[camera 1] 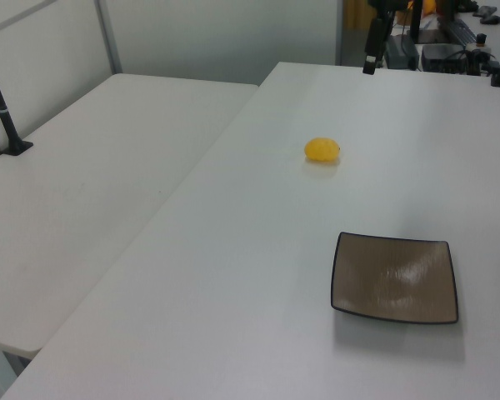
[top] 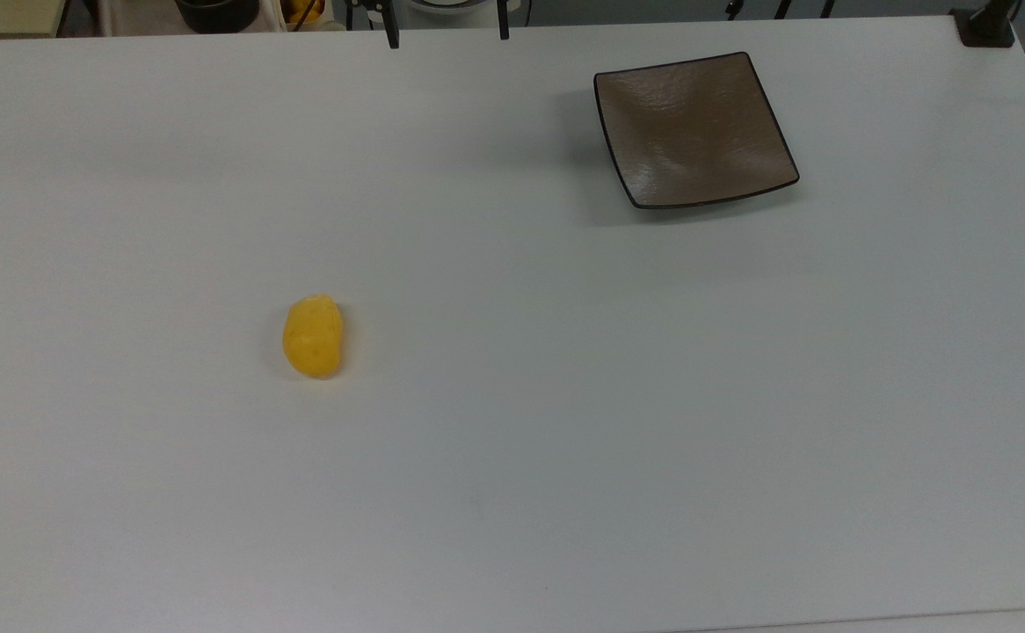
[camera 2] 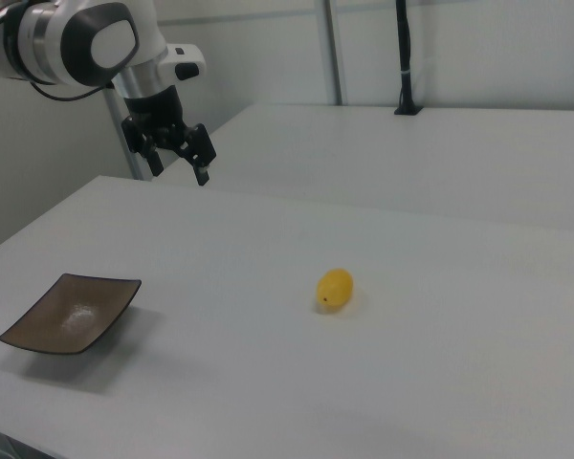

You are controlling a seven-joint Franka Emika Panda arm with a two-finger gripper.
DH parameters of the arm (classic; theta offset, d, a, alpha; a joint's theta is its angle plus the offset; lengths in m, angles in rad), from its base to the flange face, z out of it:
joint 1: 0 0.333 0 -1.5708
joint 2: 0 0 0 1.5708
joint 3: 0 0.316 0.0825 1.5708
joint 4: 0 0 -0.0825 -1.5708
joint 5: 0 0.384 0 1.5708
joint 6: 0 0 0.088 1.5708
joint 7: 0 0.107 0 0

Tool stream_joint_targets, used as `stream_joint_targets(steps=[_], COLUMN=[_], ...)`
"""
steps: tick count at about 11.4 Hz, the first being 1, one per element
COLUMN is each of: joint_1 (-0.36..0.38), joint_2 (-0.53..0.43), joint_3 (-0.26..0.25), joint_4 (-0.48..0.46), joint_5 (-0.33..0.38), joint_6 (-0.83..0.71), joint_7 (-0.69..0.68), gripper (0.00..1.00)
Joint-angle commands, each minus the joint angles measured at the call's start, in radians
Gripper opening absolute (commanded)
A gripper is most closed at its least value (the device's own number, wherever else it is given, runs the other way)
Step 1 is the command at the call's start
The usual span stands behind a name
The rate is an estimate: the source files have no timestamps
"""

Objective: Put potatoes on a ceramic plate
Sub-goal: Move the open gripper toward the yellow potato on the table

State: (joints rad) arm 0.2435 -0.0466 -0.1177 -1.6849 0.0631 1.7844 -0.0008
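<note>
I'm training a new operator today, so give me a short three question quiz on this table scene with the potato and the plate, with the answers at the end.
1. True or false: the potato already lies on the ceramic plate.
2. Multiple choice: in the top view, the potato lies A) to the left of the plate and lower in the picture, B) right of it, C) on it.
3. Short answer: is the gripper holding anything?

Key:
1. False; it rests on the white table, well apart from the plate.
2. A.
3. No; it hangs open and empty above the table's far edge.
</note>
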Motion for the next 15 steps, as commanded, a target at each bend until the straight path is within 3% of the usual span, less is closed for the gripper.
stream_joint_targets(steps=[1, 6, 9, 11, 15], joint_1=[0.019, 0.01, -0.004, -0.047, -0.098], joint_2=[0.004, 0.071, 0.178, 0.255, 0.373], joint_3=[-0.022, -0.022, -0.072, -0.076, -0.077], joint_4=[-0.012, 0.056, 0.19, 0.266, 0.294], joint_5=[0.007, 0.006, 0.007, 0.009, 0.009], joint_6=[0.012, 0.015, 0.015, 0.033, 0.15], joint_7=[-0.033, -0.051, -0.077, -0.099, -0.146], gripper=[1.0, 1.0, 1.0, 1.0, 1.0])
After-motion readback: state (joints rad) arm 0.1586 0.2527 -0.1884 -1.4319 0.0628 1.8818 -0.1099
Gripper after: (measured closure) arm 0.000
